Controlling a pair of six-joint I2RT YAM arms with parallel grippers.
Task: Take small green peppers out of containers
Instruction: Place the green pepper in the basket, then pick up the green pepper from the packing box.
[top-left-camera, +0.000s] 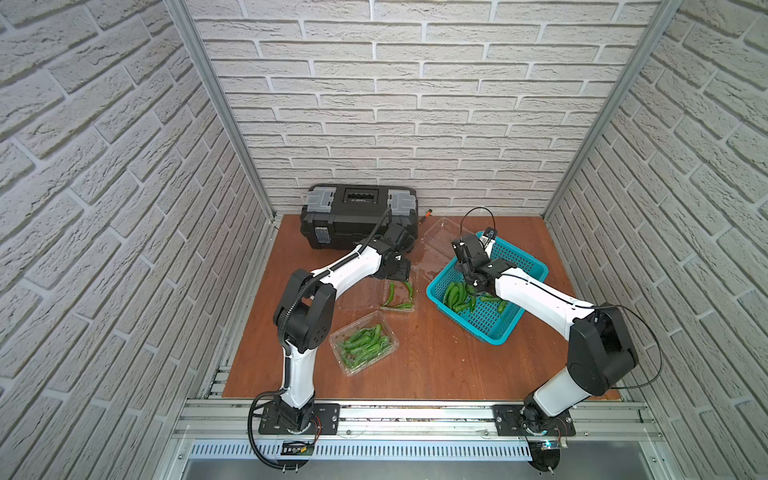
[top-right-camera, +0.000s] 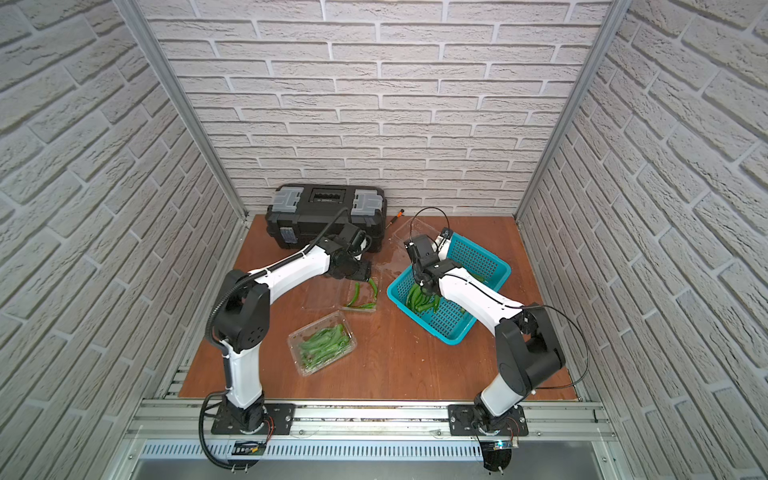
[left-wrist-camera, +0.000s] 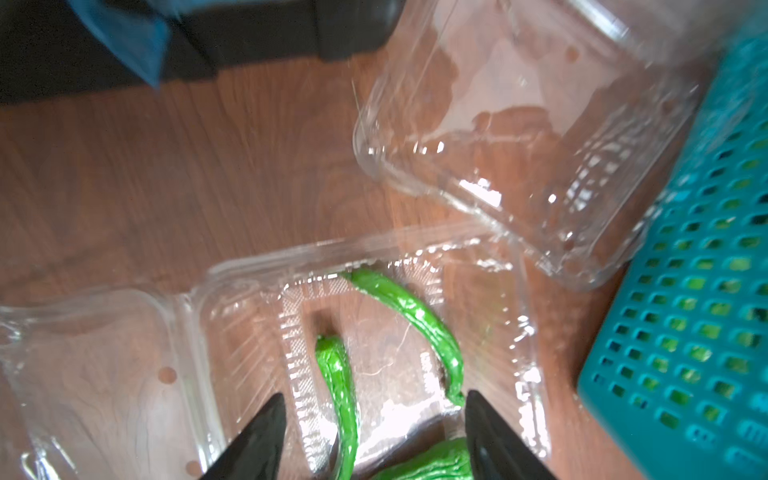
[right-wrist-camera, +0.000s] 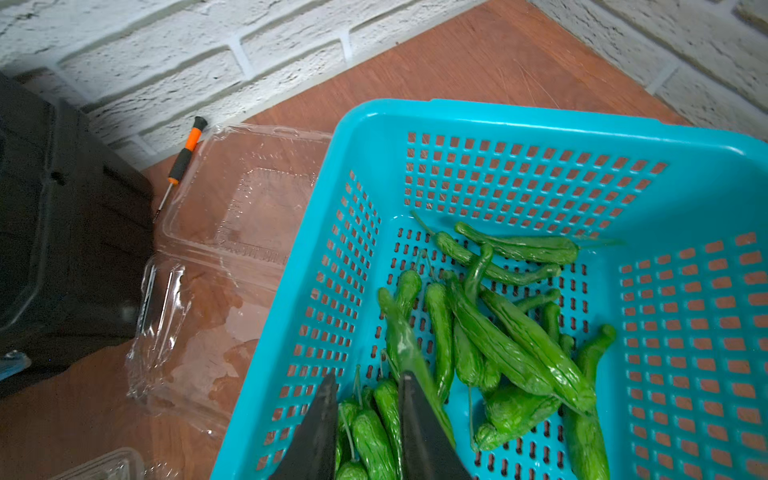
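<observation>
Left gripper (left-wrist-camera: 374, 399): fingers wide apart over open clear plastic clamshell box (left-wrist-camera: 249, 266) holding slender green peppers (left-wrist-camera: 409, 318).
Right gripper (right-wrist-camera: 368, 378): jaws slightly parted above pepper heap (right-wrist-camera: 503, 345) in teal perforated plastic basket (right-wrist-camera: 540, 120), right.

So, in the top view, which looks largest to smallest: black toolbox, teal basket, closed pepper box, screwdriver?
Black toolbox and teal basket look about equal, so no ranking between them.
Then the closed pepper box.
The screwdriver is smallest.
</observation>
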